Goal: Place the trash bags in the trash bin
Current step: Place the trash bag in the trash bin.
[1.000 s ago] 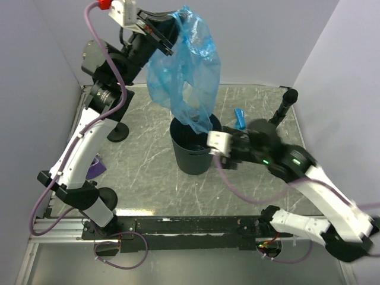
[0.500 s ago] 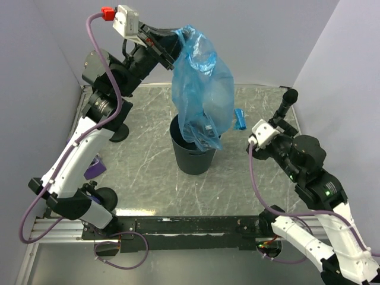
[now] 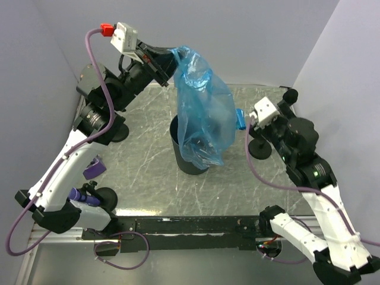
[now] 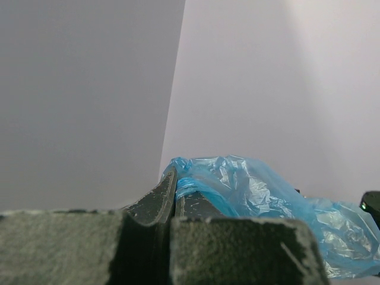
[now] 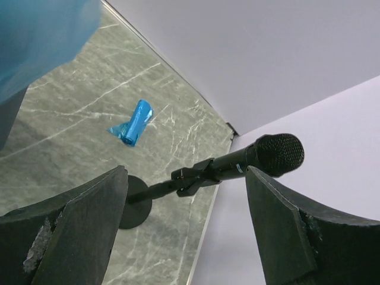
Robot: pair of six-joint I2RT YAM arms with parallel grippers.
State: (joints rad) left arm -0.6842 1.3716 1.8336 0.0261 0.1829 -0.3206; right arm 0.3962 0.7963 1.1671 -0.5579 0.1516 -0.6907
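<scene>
Bag (image 3: 205,116) pinched in left tool (image 3: 171,59), draped down over bin (image 3: 180,159)

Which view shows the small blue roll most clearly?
The right wrist view: the small blue roll lies whole on the table. The top view shows it small, beside the hanging bag. The left wrist view does not show it.

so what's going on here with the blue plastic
The left gripper is shut on a long blue trash bag, holding it high so it hangs down over the dark trash bin. The right gripper is open and empty, near a microphone stand. A small blue roll lies on the table beyond the bin.
</scene>
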